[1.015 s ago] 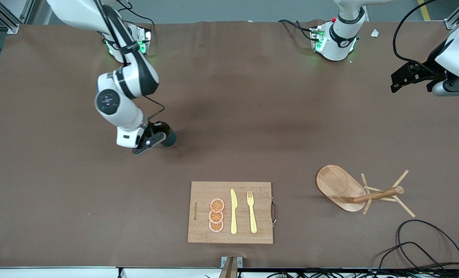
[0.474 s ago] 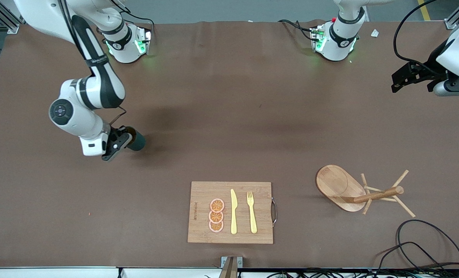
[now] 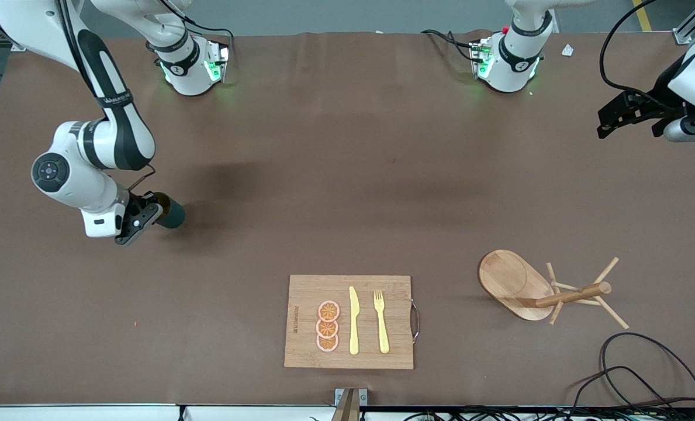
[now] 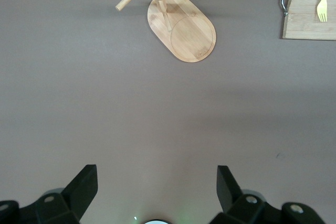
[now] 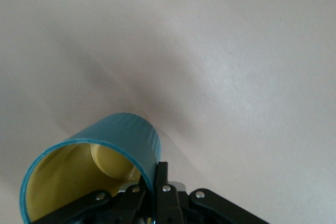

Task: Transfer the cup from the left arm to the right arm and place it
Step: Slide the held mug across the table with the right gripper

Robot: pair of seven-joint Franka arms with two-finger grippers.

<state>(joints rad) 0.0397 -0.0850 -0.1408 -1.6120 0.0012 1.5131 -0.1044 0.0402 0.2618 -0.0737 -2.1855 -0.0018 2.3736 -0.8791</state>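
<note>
The table (image 3: 347, 175) carries a cutting board (image 3: 300, 292) at its near edge, and toward the left arm's end a wooden mug rack (image 3: 543, 289) with a tipped oval base. The right end effector (image 3: 142, 216) is over bare table toward the right arm's end, fingers pinched shut on the rim wall of the cup (image 3: 172, 215), which hangs tilted, its yellow inside showing in the right wrist view. The left end effector (image 3: 630, 114) waits, jaws spread and empty, above the left arm's end of the table. The grasp looks done; placing remains. To do it well, level the cup upright, lower until its base touches, then release.
</note>
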